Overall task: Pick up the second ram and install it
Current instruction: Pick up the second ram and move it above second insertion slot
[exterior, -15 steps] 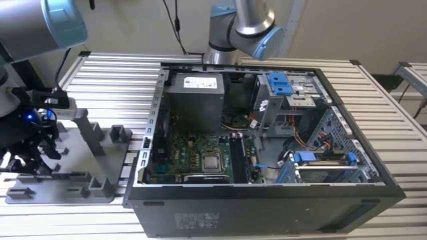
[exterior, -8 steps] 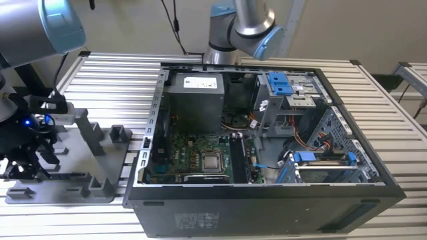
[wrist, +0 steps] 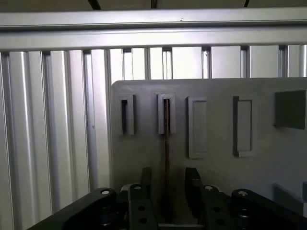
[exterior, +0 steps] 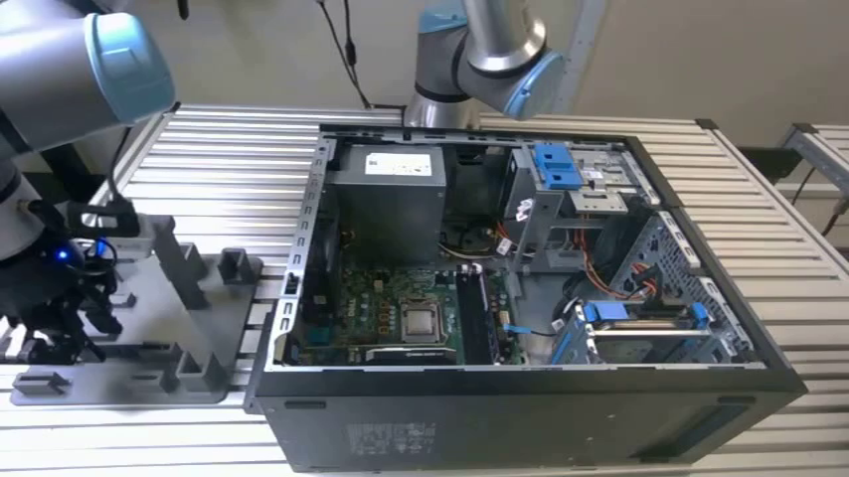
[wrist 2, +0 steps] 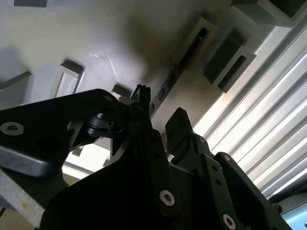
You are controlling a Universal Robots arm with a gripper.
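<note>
The second ram (wrist: 166,129) stands on edge in a slot of the grey holder tray (wrist: 216,120), and I see it as a thin dark strip. My gripper (wrist: 168,179) hangs low over it, open, with one finger on each side of the strip and a gap on both sides. In the second wrist view the ram (wrist 2: 165,86) runs away from the gripper (wrist 2: 160,120) toward a raised grey block (wrist 2: 199,36). In the exterior view the gripper (exterior: 67,308) is at the left, above the holder tray (exterior: 146,368).
An open computer case (exterior: 531,407) lies to the right of the tray, with its motherboard (exterior: 398,308) and blue drive brackets (exterior: 558,164) exposed. A second arm (exterior: 478,50) stands behind the case. Several upright grey blocks (exterior: 179,263) rise from the tray. Ribbed aluminium table (exterior: 757,248) surrounds everything.
</note>
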